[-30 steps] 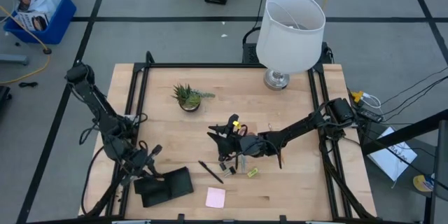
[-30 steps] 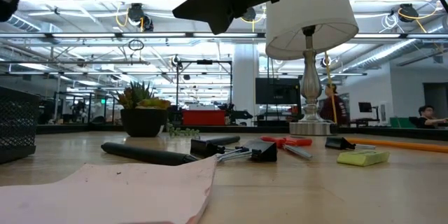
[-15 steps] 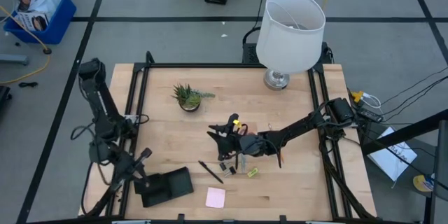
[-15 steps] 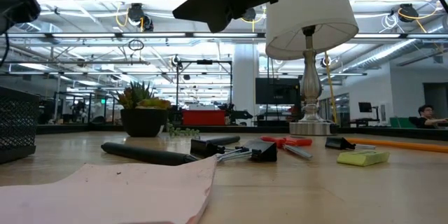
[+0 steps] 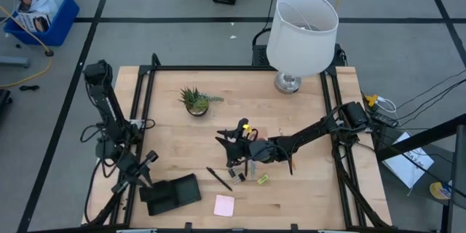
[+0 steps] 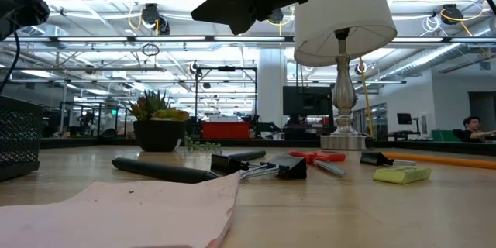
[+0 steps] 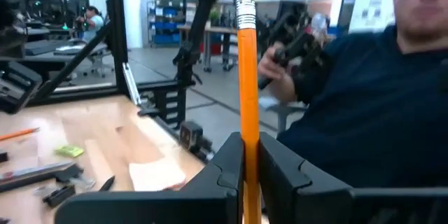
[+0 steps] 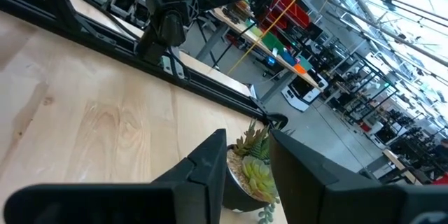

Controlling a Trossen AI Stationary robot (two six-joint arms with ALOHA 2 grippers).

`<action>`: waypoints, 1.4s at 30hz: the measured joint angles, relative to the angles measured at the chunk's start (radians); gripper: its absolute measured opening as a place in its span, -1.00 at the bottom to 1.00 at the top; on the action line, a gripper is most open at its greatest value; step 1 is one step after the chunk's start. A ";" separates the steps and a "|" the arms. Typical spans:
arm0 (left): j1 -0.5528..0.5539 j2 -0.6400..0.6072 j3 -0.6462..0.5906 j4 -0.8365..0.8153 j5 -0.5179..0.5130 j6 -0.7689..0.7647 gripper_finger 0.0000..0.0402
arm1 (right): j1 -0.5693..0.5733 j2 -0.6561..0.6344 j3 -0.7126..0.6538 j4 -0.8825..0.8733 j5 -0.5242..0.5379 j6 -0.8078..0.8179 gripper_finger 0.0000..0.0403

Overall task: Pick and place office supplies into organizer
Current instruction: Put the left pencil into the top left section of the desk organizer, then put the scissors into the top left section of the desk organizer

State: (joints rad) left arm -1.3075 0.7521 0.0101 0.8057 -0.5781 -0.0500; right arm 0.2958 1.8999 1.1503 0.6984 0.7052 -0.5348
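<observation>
Left end effector: clamped on an orange pencil, standing upright between its fingers, at the tabletop's left edge beside the black organizer.
Right end effector: fingers narrowly apart, holding nothing, above the supplies mid-tabletop.
Supplies: pen, clips, yellow-green block, pink pad on the wood.

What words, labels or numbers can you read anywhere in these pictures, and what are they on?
None can be read.
Printed bag in the blue bin beside the table: markings too small.
White sign behind the person: print blurred.
Orange pencil in the left gripper: no lettering visible.
</observation>
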 joint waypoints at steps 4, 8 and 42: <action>0.000 0.000 0.000 0.000 -0.009 0.019 -0.87 | 0.000 0.000 0.000 -0.004 0.000 0.000 -0.49; 0.000 0.000 0.000 0.014 0.011 0.029 -0.85 | 0.000 0.000 0.000 -0.007 0.000 0.000 -0.49; 0.312 0.000 0.000 0.138 -0.365 -0.065 -0.41 | 0.005 0.001 0.000 -0.195 -0.001 0.355 -0.49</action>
State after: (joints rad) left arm -0.9956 0.7517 0.0105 0.9440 -0.9433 -0.1145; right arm 0.3011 1.9007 1.1500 0.5036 0.7042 -0.1801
